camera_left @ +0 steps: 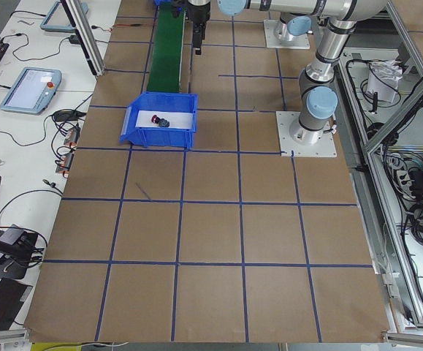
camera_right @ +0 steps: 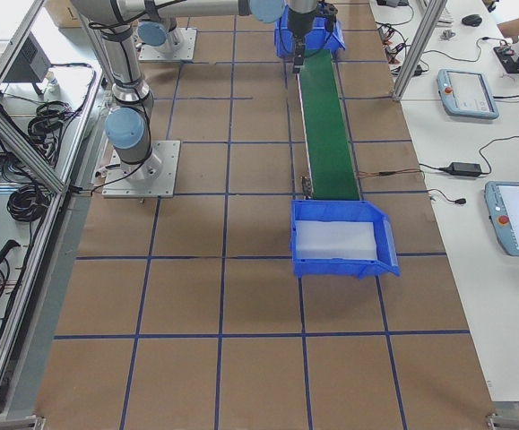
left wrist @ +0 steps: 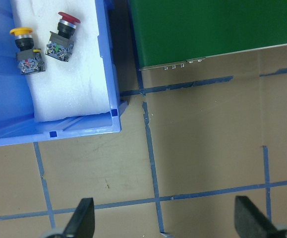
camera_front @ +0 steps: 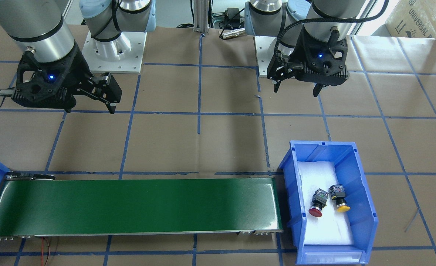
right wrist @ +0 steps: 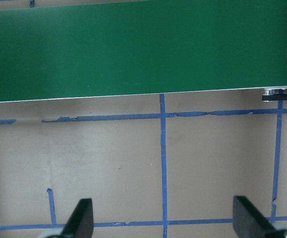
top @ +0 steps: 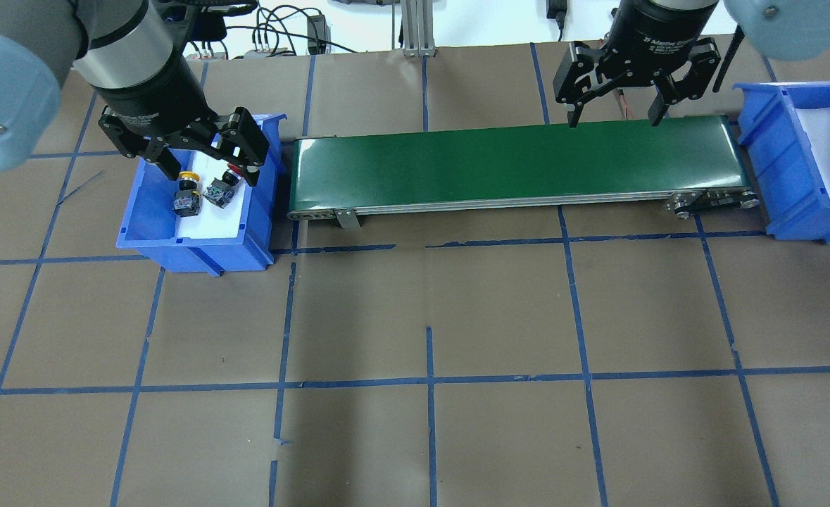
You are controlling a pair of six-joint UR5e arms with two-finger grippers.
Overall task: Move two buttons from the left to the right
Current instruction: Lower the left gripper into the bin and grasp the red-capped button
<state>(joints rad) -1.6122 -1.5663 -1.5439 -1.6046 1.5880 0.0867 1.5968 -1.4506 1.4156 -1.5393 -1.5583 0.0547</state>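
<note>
The two buttons lie on their sides on white foam in the left blue bin (camera_front: 366,207): red button (camera_front: 317,205), yellow button (camera_front: 340,199). They also show in the overhead view, red (top: 222,189) and yellow (top: 185,194), and in the left wrist view, red (left wrist: 62,37) and yellow (left wrist: 25,49). My left gripper (camera_front: 296,90) is open and empty, held high on the robot's side of that bin. My right gripper (camera_front: 90,110) is open and empty, high near the conveyor's other end (top: 615,121).
A green conveyor belt (camera_front: 136,207) runs between the left bin and a second blue bin (top: 766,162) lined with white foam at the right end. Brown paper with blue tape lines covers the table. Both arm bases stand at the robot's side.
</note>
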